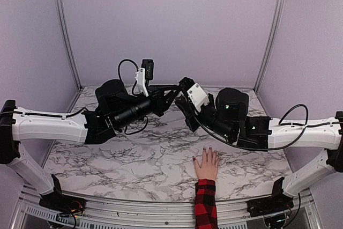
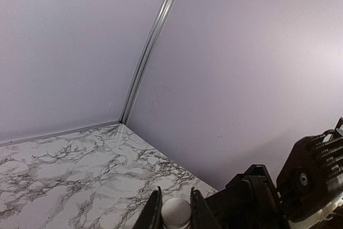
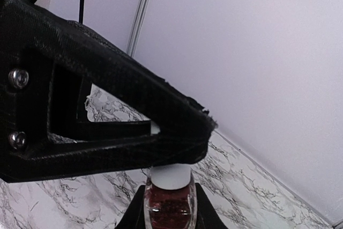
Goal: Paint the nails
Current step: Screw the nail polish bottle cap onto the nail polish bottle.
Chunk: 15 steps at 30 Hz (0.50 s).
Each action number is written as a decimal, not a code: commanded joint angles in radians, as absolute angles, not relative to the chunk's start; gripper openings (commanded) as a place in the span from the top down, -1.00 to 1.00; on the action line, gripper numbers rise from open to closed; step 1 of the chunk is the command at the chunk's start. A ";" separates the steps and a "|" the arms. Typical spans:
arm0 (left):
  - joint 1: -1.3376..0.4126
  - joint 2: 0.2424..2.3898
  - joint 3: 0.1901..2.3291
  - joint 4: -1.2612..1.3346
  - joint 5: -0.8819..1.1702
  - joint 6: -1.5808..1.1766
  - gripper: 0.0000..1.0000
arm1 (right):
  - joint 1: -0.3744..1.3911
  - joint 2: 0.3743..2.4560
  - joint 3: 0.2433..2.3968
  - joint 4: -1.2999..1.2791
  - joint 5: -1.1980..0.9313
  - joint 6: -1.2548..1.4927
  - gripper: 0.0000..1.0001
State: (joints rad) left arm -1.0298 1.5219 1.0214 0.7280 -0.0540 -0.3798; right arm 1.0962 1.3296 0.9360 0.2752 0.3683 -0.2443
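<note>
A pale hand in a red-and-black plaid sleeve lies flat on the marble table near the front edge, its dark nails pointing away. My two grippers meet in the air above the middle of the table. My right gripper is shut on a small bottle of dark red polish and holds it upright. My left gripper is shut on the bottle's white cap; one of its fingers crosses the right wrist view over the cap. In the top view the left gripper and right gripper touch tips.
The marble table has pale purple walls at the back and sides, with metal corner posts. Both arms stretch inward above the table's middle, with cables looping by the wrists. The hand lies in front of the right arm's forearm.
</note>
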 commanded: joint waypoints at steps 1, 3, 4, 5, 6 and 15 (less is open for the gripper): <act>-1.024 1.532 1.051 0.735 -0.040 -0.384 0.81 | 1.106 1.316 0.980 0.303 0.382 -0.266 1.00; -1.020 1.531 1.048 0.735 -0.008 -0.387 0.88 | 1.106 1.304 0.975 0.307 0.335 -0.276 1.00; -1.017 1.529 1.045 0.736 0.020 -0.387 0.92 | 1.106 1.298 0.973 0.309 0.310 -0.275 1.00; -1.016 1.526 1.042 0.735 0.046 -0.384 0.96 | 1.104 1.292 0.974 0.304 0.277 -0.275 1.00; -1.014 1.522 1.039 0.735 0.068 -0.377 1.00 | 1.104 1.286 0.973 0.301 0.242 -0.278 1.00; -1.012 1.503 1.025 0.735 0.331 -0.302 1.00 | 1.054 1.217 0.969 0.307 -0.095 -0.224 1.00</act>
State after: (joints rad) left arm -1.0035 1.5047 1.0222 0.7517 0.1349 -0.3313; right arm 1.0634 1.2675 0.9363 0.2371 0.1898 -0.2459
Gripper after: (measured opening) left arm 0.125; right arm 0.216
